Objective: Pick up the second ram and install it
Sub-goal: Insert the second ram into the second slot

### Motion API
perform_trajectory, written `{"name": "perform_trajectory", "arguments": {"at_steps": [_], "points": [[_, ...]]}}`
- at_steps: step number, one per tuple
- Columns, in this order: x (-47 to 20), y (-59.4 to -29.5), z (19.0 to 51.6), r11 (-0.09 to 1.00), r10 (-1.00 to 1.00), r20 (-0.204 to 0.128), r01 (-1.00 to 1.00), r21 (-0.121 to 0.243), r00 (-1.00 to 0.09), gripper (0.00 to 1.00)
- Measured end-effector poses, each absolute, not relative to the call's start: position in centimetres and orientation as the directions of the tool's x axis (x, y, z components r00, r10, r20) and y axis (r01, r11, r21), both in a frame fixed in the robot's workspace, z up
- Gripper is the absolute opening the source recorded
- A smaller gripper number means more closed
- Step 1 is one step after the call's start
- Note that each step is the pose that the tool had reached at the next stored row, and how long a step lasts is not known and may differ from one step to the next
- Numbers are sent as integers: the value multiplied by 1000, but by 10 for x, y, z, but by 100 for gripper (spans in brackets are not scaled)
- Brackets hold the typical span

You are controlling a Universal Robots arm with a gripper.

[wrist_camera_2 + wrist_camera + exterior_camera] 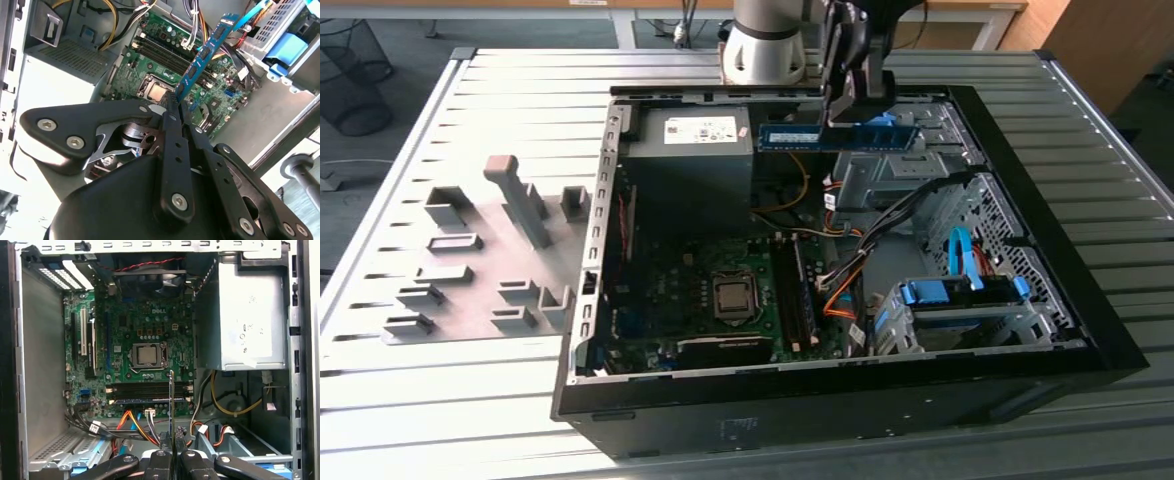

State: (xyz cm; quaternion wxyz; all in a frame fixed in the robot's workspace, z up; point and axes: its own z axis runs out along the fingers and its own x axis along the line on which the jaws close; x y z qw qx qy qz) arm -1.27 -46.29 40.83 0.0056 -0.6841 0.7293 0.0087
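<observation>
A slatted metal table [427,420] carries an open computer case [854,420]. At the exterior view's upper centre, the gripper [861,118] clamps the second ram [787,137]. The ram's long axis is horizontal, with free ends sticking out both left and right.

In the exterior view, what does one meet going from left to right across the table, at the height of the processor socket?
Grey holder blocks → processor socket → blue drive caddy. The second ram, held in the gripper over the case, is left out, since it overlaps.
</observation>
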Motion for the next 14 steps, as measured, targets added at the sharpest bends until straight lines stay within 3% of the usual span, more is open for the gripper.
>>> {"name": "perform_trajectory", "arguments": {"at_steps": [14], "points": [[-13, -463, 408, 85, -996, -20, -996, 5, -85, 14]]}}
